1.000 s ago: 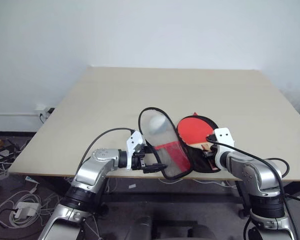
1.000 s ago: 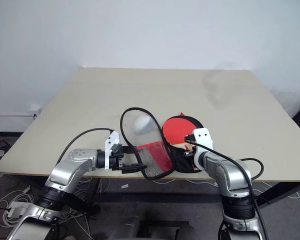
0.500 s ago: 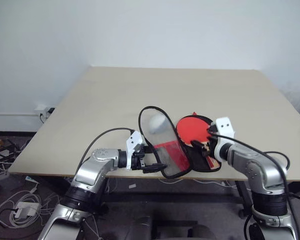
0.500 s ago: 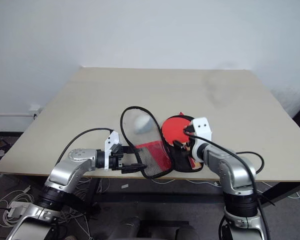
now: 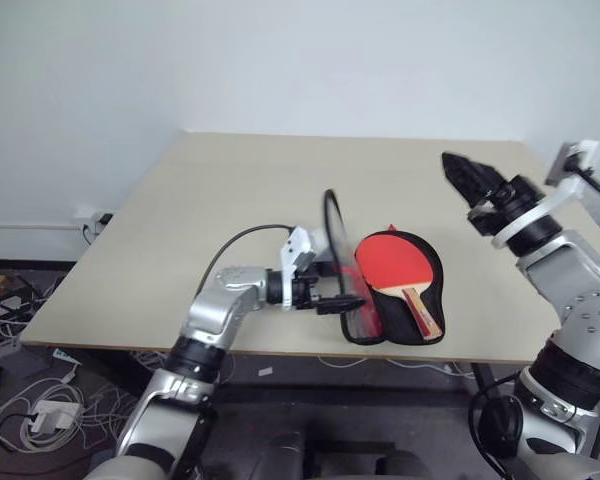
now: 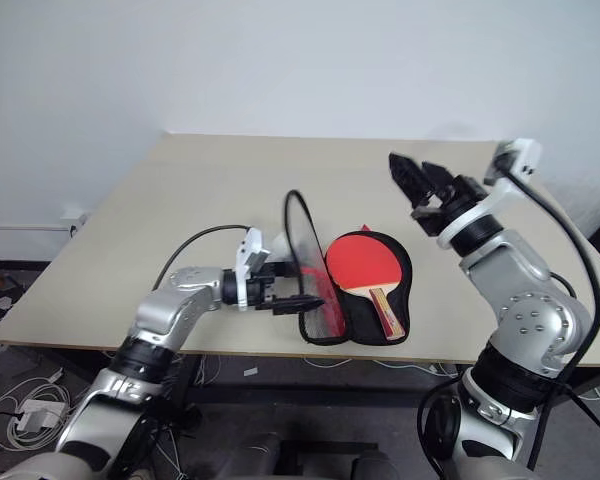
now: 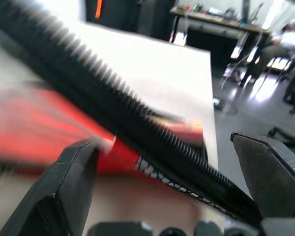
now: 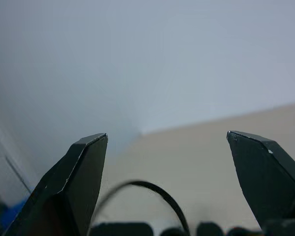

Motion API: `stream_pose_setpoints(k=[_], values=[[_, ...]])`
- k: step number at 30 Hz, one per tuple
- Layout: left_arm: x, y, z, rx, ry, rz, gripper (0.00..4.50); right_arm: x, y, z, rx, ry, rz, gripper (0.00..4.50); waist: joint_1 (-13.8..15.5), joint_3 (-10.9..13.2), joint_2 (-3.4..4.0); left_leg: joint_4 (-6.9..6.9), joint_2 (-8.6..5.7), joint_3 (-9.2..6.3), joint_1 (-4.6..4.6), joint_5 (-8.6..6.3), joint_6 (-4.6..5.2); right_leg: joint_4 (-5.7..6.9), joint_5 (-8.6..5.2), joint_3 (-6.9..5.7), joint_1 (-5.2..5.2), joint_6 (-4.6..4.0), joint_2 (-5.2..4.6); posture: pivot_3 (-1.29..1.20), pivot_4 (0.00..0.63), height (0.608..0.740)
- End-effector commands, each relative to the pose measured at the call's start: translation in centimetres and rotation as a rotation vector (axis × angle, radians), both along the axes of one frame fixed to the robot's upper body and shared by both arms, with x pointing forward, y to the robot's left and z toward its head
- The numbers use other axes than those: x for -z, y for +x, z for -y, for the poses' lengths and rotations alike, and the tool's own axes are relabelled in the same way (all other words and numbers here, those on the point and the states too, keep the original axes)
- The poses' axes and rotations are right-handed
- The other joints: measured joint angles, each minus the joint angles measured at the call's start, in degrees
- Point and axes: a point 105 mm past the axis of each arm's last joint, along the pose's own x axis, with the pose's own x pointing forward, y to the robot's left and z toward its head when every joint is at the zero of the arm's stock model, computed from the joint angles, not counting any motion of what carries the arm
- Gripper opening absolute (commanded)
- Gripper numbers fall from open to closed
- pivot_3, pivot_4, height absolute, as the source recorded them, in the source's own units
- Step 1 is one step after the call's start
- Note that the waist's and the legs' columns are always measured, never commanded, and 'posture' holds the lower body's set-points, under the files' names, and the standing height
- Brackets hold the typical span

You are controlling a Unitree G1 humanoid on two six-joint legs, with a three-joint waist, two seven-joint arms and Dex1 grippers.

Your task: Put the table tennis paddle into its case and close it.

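- Lying in the lower centre of the head views: round red-rubber table tennis paddle (image 5: 395, 263) with light wooden handle striped red and black, handle toward the near table edge, resting inside the black lower half of the paddle-shaped soft zip case (image 5: 432, 290).
- Case lid (image 6: 302, 260), with black zipper rim and red panel, stands nearly upright on edge just left of the paddle; no logo or lettering can be read.
- Left gripper (image 5: 342, 302), lower centre, black fingers spread wide on either side of the lid's zipper rim.
- Right gripper (image 6: 413, 180), upper right, raised well above the beige rectangular table (image 5: 230, 200), fingers wide apart, holding nothing.
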Motion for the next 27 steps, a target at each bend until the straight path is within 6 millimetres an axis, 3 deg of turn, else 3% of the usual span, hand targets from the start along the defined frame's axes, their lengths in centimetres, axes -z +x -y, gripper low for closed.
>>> stream_pose_setpoints(k=[1,4,8,18,27], values=[[-0.8,2.1,3.0,-0.023,-0.009,0.051,4.5,-2.1,-0.8,-0.6,-0.025,0.011,0.096,4.2,0.2,0.0,-0.01,0.02,-0.01,-0.01,0.0,0.01,0.05,0.01,0.0,-0.02,0.01,0.0,0.0,0.0,0.0,0.715],[-0.5,2.3,5.0,-0.004,-0.016,0.049,4.5,-1.9,-0.5,-0.6,-0.011,0.017,0.087,4.2,0.1,0.0,-0.01,0.11,-0.03,0.0,-0.02,-0.02,0.14,0.01,0.0,0.0,0.04,0.0,-0.03,0.0,0.0,0.715],[-0.7,1.8,7.0,0.012,-0.097,-0.066,4.5,-0.1,1.0,0.0,0.066,0.006,0.002,4.2,0.1,0.0,-0.02,0.11,-0.02,0.01,-0.05,-0.05,0.19,0.01,0.0,0.06,0.03,0.0,-0.03,0.0,0.0,0.715],[-2.1,-3.4,7.0,0.233,-0.207,-0.196,4.5,2.3,2.7,0.7,0.156,-0.014,-0.087,4.2,0.1,0.0,0.0,0.12,0.0,-0.28,-0.06,-0.08,0.23,0.03,0.0,0.13,0.02,0.0,-0.06,0.0,0.0,0.715],[-1.8,-2.4,7.3,0.141,-0.201,-0.214,4.5,2.4,3.3,1.6,0.22,0.003,-0.092,4.2,0.1,0.0,0.01,0.17,-0.01,-0.29,-0.04,-0.08,0.23,0.03,0.0,0.12,0.01,0.0,-0.05,0.0,0.0,0.715]])
